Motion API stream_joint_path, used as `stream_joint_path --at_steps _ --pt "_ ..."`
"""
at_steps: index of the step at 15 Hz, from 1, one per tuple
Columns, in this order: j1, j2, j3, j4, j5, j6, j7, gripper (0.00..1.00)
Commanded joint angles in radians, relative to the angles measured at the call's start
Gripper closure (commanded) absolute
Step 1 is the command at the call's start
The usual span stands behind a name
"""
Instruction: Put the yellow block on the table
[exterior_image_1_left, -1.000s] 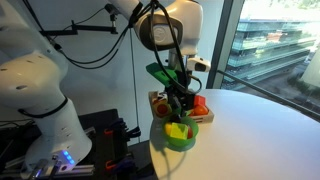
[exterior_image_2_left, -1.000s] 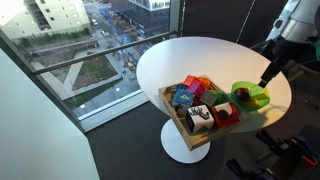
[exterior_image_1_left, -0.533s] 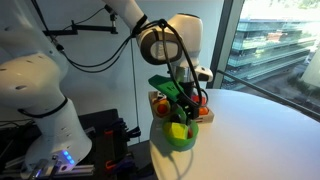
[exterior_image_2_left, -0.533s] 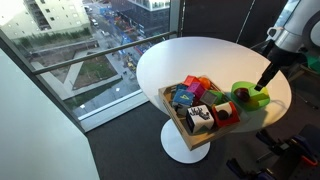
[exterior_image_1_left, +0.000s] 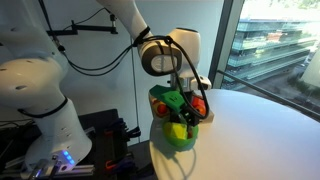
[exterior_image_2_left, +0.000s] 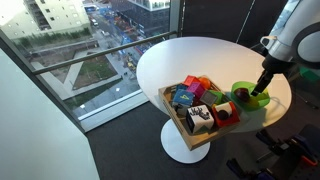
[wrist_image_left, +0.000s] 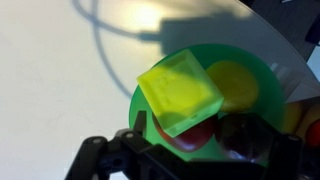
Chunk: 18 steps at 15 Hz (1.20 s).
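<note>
While the claw (exterior_image_1_left: 183, 113) hangs low over the green bowl (wrist_image_left: 222, 55), its fingers stand wide apart and grip nothing. Tilted inside that bowl lies the yellow block (wrist_image_left: 180, 92), crowded by a red round piece (wrist_image_left: 200, 136) beneath its lower edge and a flat yellow disc (wrist_image_left: 234, 86) beside it. Just next to the bowl on the white worktop (exterior_image_2_left: 190, 60) stands a wooden tray (exterior_image_2_left: 178, 120) packed with coloured toys.

I am watching the block (wrist_image_left: 180, 92) lying in the bowl (exterior_image_2_left: 246, 97), which is sitting on the table (exterior_image_2_left: 190, 55) beside the tray (exterior_image_2_left: 181, 126).
</note>
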<state>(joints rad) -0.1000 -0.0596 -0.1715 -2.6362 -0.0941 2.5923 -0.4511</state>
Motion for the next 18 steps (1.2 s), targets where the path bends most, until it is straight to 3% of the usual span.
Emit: stream_joint_path --at_steps 1,2,7,18 --pt "-0.016 0.021 0.001 0.001 -0.017 0.026 -0.034 0.25" --pt "-0.018 0.025 0.001 0.003 -0.021 0.027 -0.029 0.27" --pt "-0.027 0.02 0.002 0.023 -0.02 0.004 0.012 0.66" --pt "-0.044 -0.033 -0.017 0.142 0.074 -0.116 0.036 0.84"
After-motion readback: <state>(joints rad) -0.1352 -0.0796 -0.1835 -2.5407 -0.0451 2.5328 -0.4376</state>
